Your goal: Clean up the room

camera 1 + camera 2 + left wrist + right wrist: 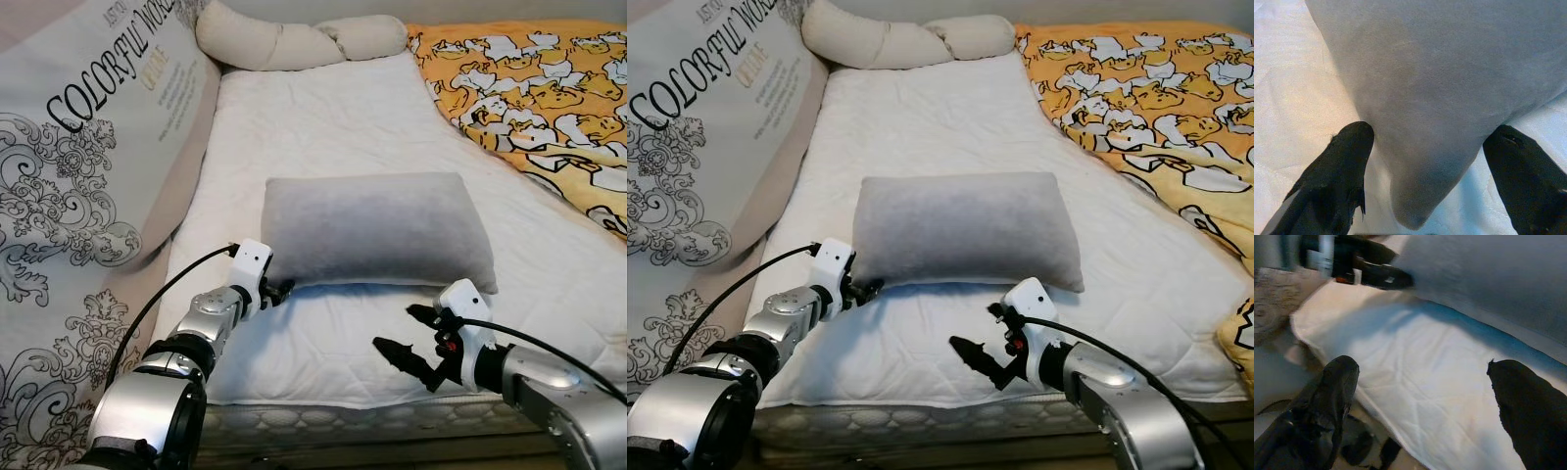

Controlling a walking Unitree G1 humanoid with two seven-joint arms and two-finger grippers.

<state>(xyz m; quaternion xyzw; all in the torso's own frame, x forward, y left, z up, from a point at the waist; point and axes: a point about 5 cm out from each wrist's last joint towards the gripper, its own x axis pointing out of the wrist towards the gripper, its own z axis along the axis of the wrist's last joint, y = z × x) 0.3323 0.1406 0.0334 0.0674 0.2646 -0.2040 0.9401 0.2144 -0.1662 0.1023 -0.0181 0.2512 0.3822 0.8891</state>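
A grey pillow [372, 230] lies across the middle of the white mattress [323, 117]. My left gripper [279, 291] is at the pillow's near left corner. In the left wrist view that corner [1415, 196] sits between the two spread fingers [1347, 152], so the gripper is open around it. My right gripper [397, 330] hovers over the sheet just in front of the pillow's near right end, open and holding nothing. The right wrist view looks along the pillow's front edge [1488, 274] toward the left gripper [1371, 271].
A cream bolster [294, 39] lies at the head of the bed. A yellow cartoon-print blanket [539, 88] covers the right side. A large printed cushion [88, 127] leans along the left. The mattress's front edge [372, 411] runs just below my grippers.
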